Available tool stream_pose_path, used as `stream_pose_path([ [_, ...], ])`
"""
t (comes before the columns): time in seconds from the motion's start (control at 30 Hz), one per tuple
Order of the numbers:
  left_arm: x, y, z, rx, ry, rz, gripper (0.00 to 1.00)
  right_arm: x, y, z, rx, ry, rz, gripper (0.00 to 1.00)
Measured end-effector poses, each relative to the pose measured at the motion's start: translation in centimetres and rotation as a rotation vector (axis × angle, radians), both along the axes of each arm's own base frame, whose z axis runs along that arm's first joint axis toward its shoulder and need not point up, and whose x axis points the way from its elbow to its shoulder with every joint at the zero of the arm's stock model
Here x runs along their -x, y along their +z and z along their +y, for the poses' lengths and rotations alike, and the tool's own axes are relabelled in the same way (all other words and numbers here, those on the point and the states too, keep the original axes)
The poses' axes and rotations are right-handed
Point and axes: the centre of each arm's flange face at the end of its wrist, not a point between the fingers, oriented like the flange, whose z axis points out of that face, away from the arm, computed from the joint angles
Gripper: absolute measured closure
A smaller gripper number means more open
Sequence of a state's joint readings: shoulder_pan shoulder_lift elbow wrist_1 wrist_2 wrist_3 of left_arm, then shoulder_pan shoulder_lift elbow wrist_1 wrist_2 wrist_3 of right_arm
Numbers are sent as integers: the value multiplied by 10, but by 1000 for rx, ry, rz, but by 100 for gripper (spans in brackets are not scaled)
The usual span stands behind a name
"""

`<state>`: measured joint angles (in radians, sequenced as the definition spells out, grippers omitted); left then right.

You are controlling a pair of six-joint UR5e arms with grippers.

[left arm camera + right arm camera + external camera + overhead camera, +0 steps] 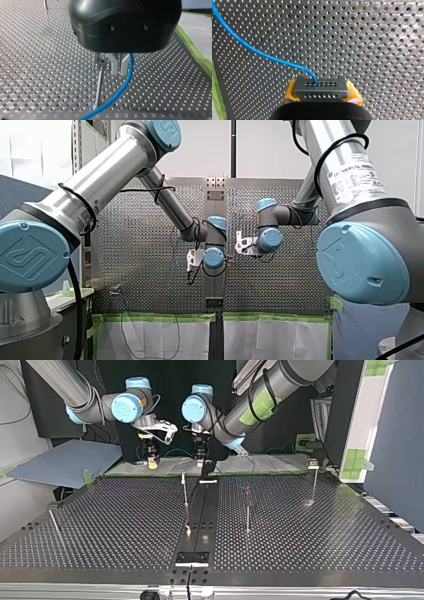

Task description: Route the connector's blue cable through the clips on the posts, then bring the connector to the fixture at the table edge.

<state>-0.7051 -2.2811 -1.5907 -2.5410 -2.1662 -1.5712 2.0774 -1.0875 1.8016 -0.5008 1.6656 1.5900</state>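
Gripping the connector in my right gripper, closed on both its ends with yellow pads. Carrying it clear of the bench rather than resting it there, likely to fix the cable's end while leaving it free to be led. Letting the blue cable run out of the connector's holed face in a slack curve, off toward the side of the green tape.

Hovering my left gripper just beside a post, with the clip at the post's top close by and the blue cable running down alongside and on across the bench. Standing there, by the look of it, to steer the blue cable into that clip. Not possible to tell whether clamping the blue cable or only letting it slide past.

Working both grippers near each other at the bench's far edge in the top view, seemingly to leave little loose line between them. Seeing the cable at one of the other posts, well apart from the grippers, as far as can be made out. Judging the routing as partly done and the trip to the fixture as not yet started.
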Motion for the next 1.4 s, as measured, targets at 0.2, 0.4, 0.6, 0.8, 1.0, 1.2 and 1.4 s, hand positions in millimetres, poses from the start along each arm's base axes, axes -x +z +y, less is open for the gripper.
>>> stream_pose_path([
  [0.2,-5,6,-3,17,2,-11,100,6,-5,-8,1,-7,-16,100],
  [0.4,-9,7,-3,24,0,-13,100,13,-14,-21,-2,-6,-29,100],
  [0.6,-15,-5,-8,31,-9,9,100,14,-13,-30,2,9,-40,100],
  [0.8,-26,-7,-13,44,-13,14,100,14,-9,-36,-1,20,-45,100],
  [1.0,-34,-6,-11,53,-17,16,100,16,-8,-40,2,15,-51,100],
  [1.2,-43,-4,-6,62,-21,18,100,19,-6,-45,7,8,-53,100],
  [1.4,-54,1,-3,62,-29,29,100,20,-5,-48,10,1,-53,100],
])
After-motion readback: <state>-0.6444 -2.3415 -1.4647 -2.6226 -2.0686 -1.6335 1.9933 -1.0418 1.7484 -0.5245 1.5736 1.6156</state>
